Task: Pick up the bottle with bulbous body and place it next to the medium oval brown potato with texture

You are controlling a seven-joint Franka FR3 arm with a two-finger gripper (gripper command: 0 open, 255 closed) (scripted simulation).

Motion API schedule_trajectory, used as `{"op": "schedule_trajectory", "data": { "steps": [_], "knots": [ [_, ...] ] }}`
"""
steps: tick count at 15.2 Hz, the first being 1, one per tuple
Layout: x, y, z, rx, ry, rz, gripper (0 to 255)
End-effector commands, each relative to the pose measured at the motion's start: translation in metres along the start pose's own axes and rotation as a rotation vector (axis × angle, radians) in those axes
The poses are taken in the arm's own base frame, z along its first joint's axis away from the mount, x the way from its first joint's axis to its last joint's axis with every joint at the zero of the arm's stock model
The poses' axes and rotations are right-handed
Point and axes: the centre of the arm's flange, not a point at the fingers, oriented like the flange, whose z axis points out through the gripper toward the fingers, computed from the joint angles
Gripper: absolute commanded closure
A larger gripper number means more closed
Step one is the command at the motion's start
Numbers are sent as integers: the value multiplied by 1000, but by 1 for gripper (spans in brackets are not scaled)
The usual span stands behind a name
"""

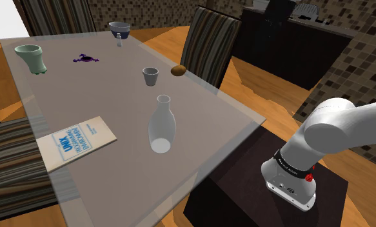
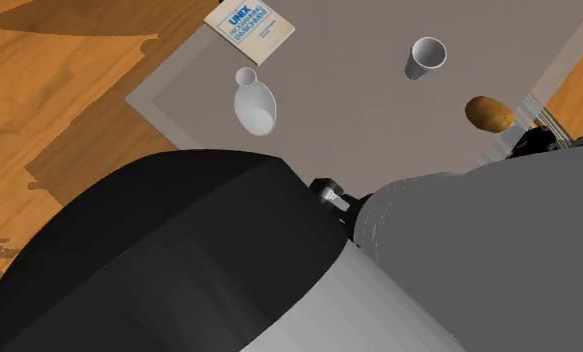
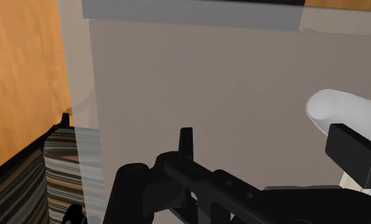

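Note:
The bottle [image 1: 162, 126] is pale and see-through, with a bulbous body and a narrow neck. It stands upright on the glass-topped table [image 1: 206, 138], near the edge on the arm's side. The brown oval potato [image 1: 178, 70] lies farther back by the table's right edge, close to a small grey cup [image 1: 151, 76]. From the second exterior view the bottle [image 2: 254, 103] stands left of the potato [image 2: 488, 113]. In the wrist view my gripper [image 3: 271, 147] is open above the table, nothing held. The bottle's white rounded body [image 3: 343, 113] shows just beyond one finger [image 3: 354, 154], partly hidden by it.
A white and blue book [image 1: 77, 142] lies left of the bottle. At the far end stand a green vase [image 1: 31, 58], a small purple object [image 1: 85, 59] and a blue-grey goblet [image 1: 119, 29]. Striped chairs [image 1: 212, 39] flank the table. The arm's stand [image 1: 244, 193] sits beside the near corner.

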Motion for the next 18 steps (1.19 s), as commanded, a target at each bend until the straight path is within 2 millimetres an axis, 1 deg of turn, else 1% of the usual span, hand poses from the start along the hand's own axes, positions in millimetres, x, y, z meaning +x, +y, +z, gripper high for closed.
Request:
{"op": "schedule_trajectory", "data": {
  "steps": [1,18],
  "knots": [
    [0,0,0,0,0,0,0],
    [87,-191,93,-46,7,-35,0]
  ]
}}
